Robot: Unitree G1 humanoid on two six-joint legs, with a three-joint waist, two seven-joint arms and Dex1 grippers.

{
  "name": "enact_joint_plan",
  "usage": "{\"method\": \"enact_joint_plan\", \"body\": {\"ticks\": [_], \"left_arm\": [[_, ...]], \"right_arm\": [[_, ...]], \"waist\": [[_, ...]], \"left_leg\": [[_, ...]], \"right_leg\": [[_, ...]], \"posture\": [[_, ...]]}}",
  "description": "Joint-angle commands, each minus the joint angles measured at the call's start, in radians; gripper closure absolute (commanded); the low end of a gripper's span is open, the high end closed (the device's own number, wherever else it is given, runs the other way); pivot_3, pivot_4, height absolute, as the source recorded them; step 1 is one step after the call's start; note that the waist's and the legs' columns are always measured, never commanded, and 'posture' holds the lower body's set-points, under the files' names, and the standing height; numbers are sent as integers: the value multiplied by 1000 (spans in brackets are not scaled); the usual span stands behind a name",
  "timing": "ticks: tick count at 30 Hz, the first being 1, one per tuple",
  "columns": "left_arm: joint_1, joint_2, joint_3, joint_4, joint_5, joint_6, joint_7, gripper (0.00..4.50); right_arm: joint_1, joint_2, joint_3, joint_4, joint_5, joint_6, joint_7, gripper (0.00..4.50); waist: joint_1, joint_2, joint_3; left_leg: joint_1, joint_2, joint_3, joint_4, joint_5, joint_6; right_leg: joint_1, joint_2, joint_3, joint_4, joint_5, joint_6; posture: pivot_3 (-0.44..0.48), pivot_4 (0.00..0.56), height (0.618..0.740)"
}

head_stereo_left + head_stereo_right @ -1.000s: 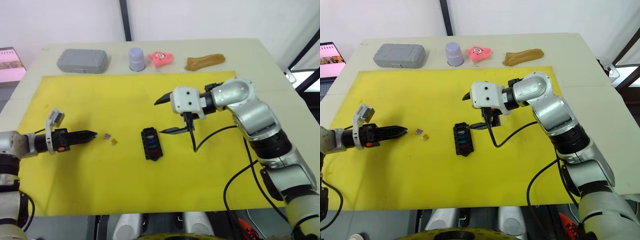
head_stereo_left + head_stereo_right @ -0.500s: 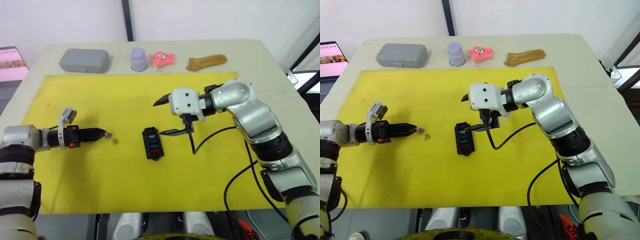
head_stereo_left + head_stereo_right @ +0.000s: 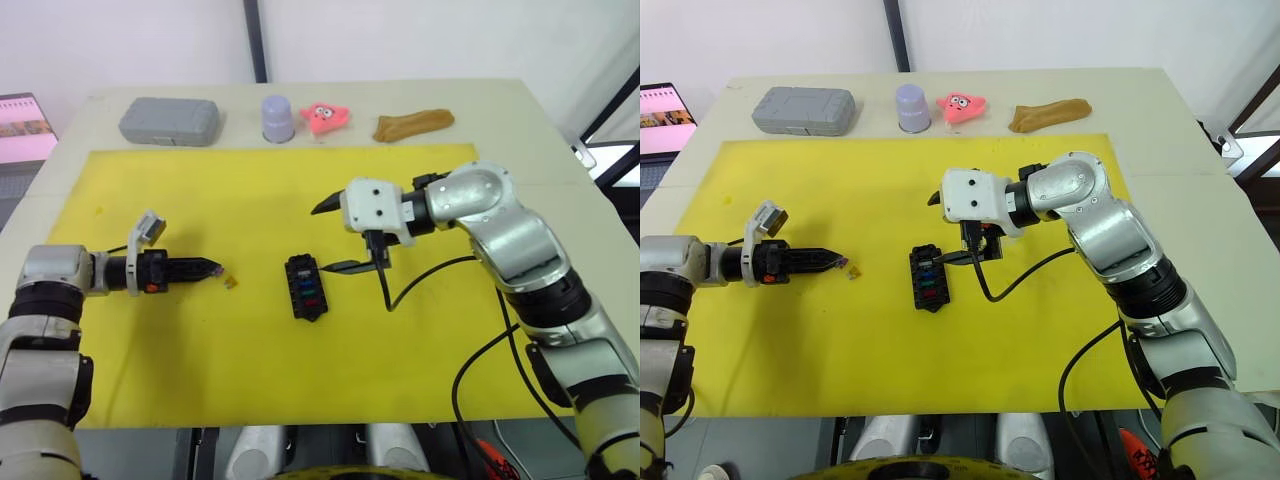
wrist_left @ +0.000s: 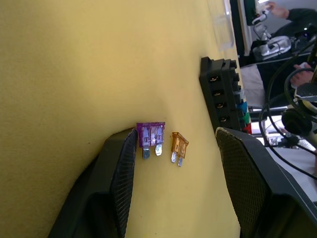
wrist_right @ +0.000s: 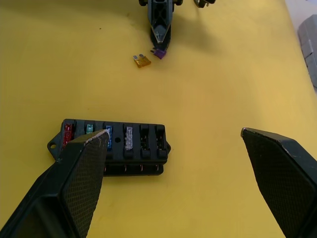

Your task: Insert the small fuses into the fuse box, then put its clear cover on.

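Black fuse box (image 5: pixel 115 148) holding red, green, blue and clear fuses; purple fuse (image 4: pixel 150 135) beside spread left gripper (image 4: pixel 178 148); right gripper (image 5: pixel 188 163) spread.

Two loose fuses on mat: purple fuse (image 4: pixel 150 135), orange fuse (image 4: pixel 179 145); one fuse box (image 5: pixel 115 146) holding four fuses.

no legible text, labels or numbers anywhere

A purple fuse (image 4: pixel 150 135) and an orange fuse (image 4: pixel 179 145) are seen on a yellow mat (image 3: pixel 250 340), beside a black fuse box (image 3: pixel 304 287).
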Motion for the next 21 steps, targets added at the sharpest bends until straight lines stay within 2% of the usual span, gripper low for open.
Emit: {"method": "enact_joint_plan", "body": {"ticks": [1, 2, 14, 15, 17, 21], "left_arm": [[-4, -18, -17, 18, 26, -16, 3, 2704], [-3, -18, -15, 23, 31, -22, 7, 3053], [5, -10, 12, 83, 52, -67, 31, 3053], [7, -10, 14, 85, 52, -69, 34, 3625], [16, -7, 14, 84, 52, -76, 34, 4367], [35, -5, 13, 80, 57, -90, 36, 4448]], "right_arm": [[-8, -10, -22, -38, 5, 0, -8, 0], [-8, -11, -23, -39, 5, 0, -7, 0], [-9, -10, -17, -35, 6, -7, -5, 0], [-10, -9, -16, -33, 6, -8, -5, 0], [-12, -8, -14, -30, 5, -11, -3, 0], [-14, -6, -12, -29, 5, -12, -2, 0]], "waist": [[0, 0, 0], [-1, 0, 0], [-4, 0, 0], [-4, 0, 0], [-5, 0, 0], [-5, 0, 0]], "left_leg": [[0, 0, 0, 0, 0, 0], [0, 0, 0, 0, 0, 0], [1, 0, 0, 0, 0, 0], [1, 1, 0, 0, 0, 0], [1, 1, 0, 0, 0, 0], [1, 1, 0, 0, 0, 0]], "right_leg": [[0, 0, 0, 0, 0, 0], [0, 0, 0, 0, 0, 0], [0, 0, 0, 0, 0, 0], [0, 1, 0, 1, 0, 0], [0, 1, 0, 1, 0, 0], [0, 1, 0, 1, 0, 0]], "posture": [[0, 150, 731], [0, 150, 731], [0, 150, 731], [0, 150, 731], [0, 150, 731], [0, 150, 731]]}}
